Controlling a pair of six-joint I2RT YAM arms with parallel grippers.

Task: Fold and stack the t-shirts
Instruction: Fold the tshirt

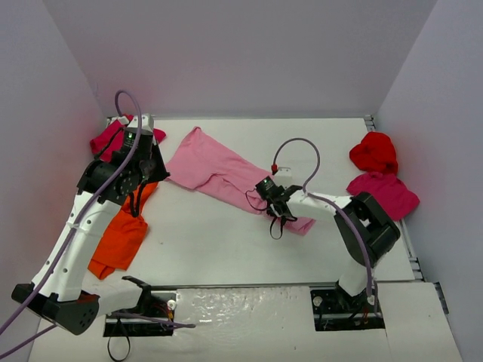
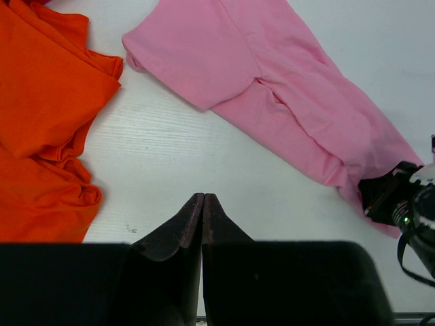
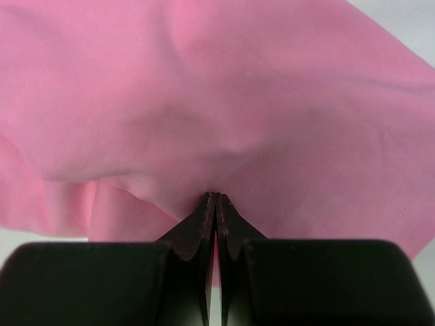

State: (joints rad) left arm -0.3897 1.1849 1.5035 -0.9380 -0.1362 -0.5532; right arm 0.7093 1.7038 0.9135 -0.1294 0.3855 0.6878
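Five t-shirt heaps lie on the tabletop [image 1: 226,241]: one pink t-shirt [image 1: 207,162] mid-table, one orange heap [image 1: 121,237] left, one red t-shirt [image 1: 373,151] far right, and two magenta ones, the left magenta t-shirt [image 1: 106,139] and the right magenta t-shirt [image 1: 381,192]. The right gripper [image 3: 215,197] reaches left, its jaws pinching the pink t-shirt's near end. The left gripper [image 2: 203,197] hangs beside the orange heap, jaws closed and empty.

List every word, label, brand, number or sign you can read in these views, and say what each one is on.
None: no readable text in any view.
The pink t-shirt, the orange t-shirts, the red t-shirt and the magenta t-shirt are plain, with no print or tag showing.
The left arm and the right arm show no legible markings.
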